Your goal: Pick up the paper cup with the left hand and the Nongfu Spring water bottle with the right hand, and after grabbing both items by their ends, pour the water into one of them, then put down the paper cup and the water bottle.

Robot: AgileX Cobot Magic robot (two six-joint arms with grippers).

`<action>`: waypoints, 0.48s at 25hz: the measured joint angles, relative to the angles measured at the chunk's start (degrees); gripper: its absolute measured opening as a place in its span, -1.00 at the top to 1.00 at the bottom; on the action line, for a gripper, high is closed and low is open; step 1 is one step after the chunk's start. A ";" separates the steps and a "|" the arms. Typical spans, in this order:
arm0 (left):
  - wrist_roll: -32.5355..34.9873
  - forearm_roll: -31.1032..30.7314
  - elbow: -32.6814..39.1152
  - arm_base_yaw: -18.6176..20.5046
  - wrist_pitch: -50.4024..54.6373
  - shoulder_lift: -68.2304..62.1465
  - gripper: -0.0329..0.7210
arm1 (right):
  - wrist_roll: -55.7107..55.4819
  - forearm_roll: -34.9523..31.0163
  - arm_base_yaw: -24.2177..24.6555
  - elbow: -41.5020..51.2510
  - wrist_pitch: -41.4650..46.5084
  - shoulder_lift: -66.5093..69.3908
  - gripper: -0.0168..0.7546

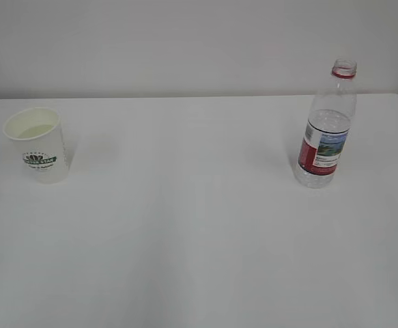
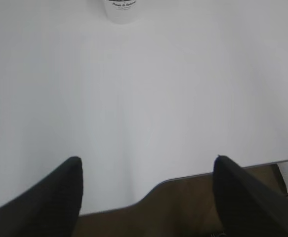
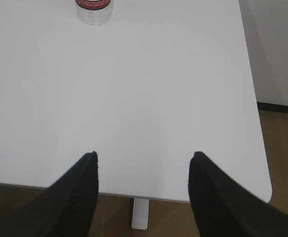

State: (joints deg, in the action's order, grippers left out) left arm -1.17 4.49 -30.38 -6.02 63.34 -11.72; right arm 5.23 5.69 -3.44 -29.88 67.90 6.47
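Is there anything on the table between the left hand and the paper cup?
Nothing visible. In the left wrist view only bare white table lies between the open left hand and the paper cup at the top edge.

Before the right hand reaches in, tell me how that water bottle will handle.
The water bottle is tall, narrow and standing upright, so a sideways nudge would probably tip it. With no cap, tipping could spill water. Its thin clear ribbed wall likely gives under a hard squeeze.
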 joint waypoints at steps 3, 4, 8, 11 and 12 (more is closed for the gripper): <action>0.00 0.00 0.13 0.00 -0.12 0.00 -0.64 | 0.00 0.00 0.00 0.99 -1.44 0.00 -0.20; 0.00 0.00 0.13 0.00 -0.26 0.00 -0.64 | 0.00 0.00 0.00 1.39 -1.82 0.00 -0.20; 0.00 0.00 0.13 0.00 -0.48 0.00 -0.64 | 0.00 0.00 0.00 1.63 -2.21 0.00 -0.20; 0.00 0.00 0.13 0.00 -0.48 0.00 -0.64 | 0.00 0.00 0.00 1.76 -2.44 0.00 -0.20; 0.00 0.00 0.13 0.00 -0.62 0.00 -0.64 | 0.00 0.00 0.00 1.76 -2.44 0.00 -0.20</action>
State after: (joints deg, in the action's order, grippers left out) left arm -1.17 4.49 -30.25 -6.02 62.73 -11.72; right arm 5.23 5.69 -3.44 -28.12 65.46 6.47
